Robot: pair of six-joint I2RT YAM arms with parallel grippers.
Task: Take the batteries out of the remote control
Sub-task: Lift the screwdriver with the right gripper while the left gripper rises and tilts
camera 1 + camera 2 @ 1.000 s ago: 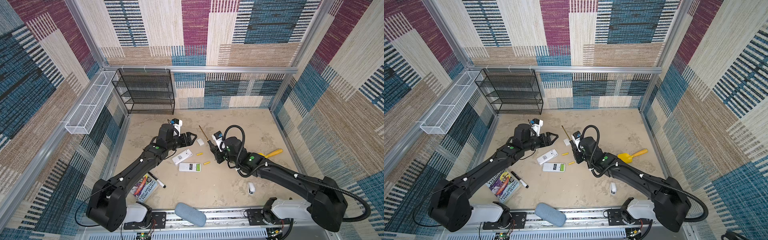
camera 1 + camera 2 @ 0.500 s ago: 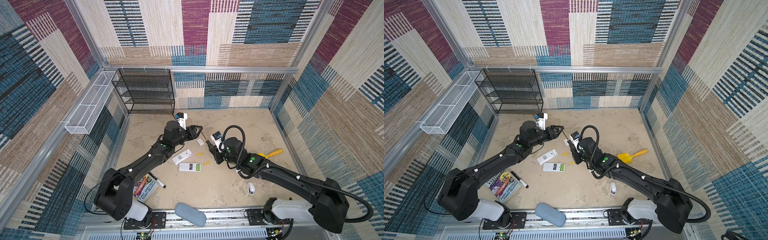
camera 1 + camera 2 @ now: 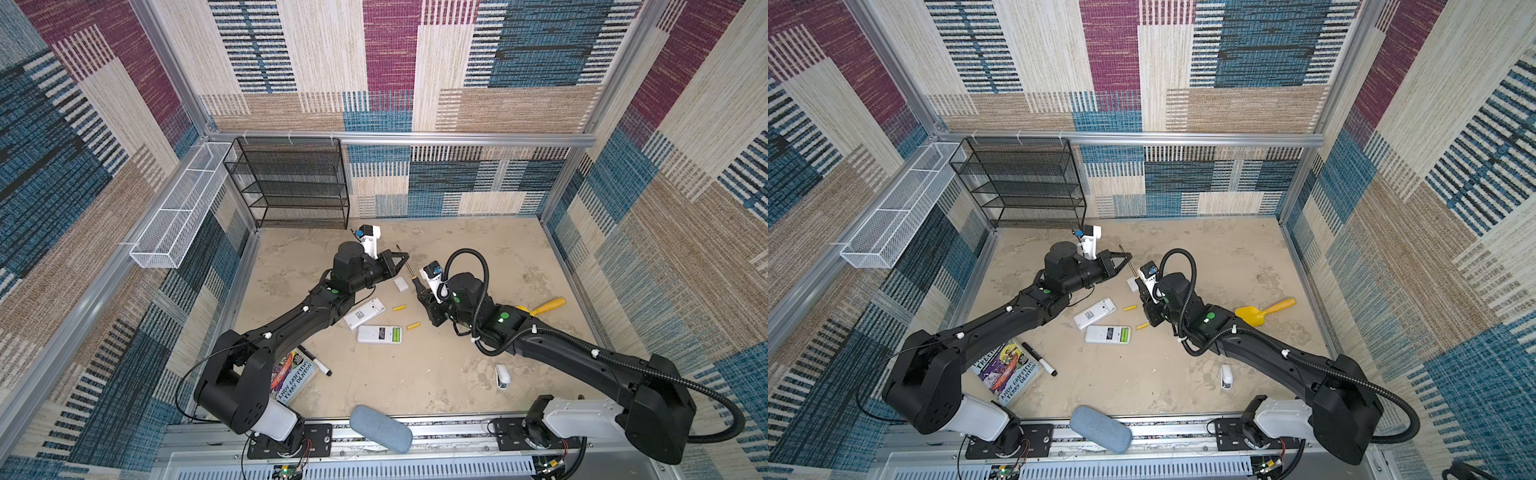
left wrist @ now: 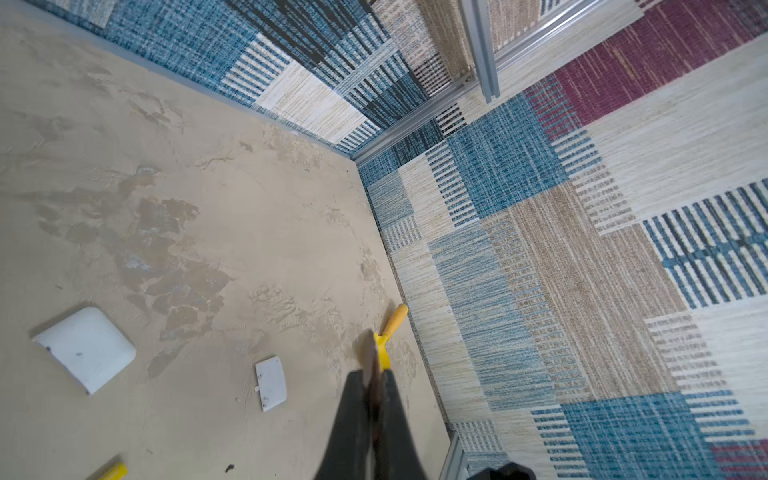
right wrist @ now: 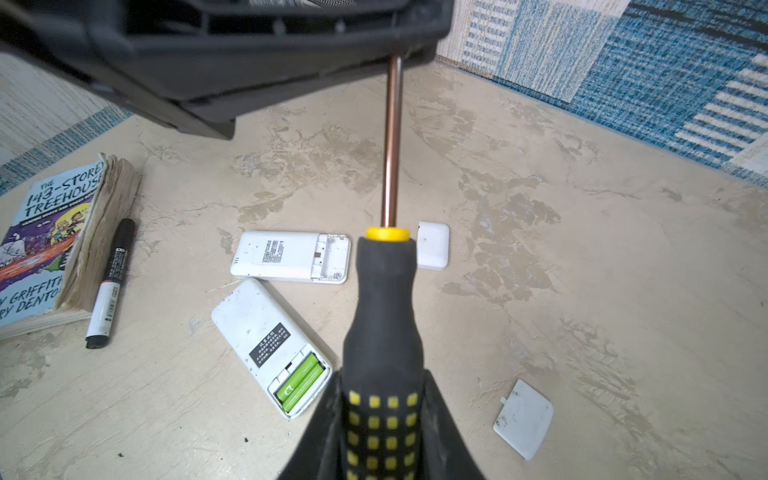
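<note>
In a top view, the left gripper (image 3: 402, 260) has just been closed on the shaft of the screwdriver (image 3: 409, 271), whose handle is gripped by the right gripper (image 3: 423, 294); in the right wrist view, two batteries (image 5: 301, 380) are seen seated in the remote control (image 5: 249, 320), so a regrip, not extraction, is judged under way.

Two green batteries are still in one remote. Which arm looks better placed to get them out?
Probably right. The right gripper holds the screwdriver by its handle, close to the remote and its batteries. The left gripper only pinches the metal shaft, farther away.
</note>
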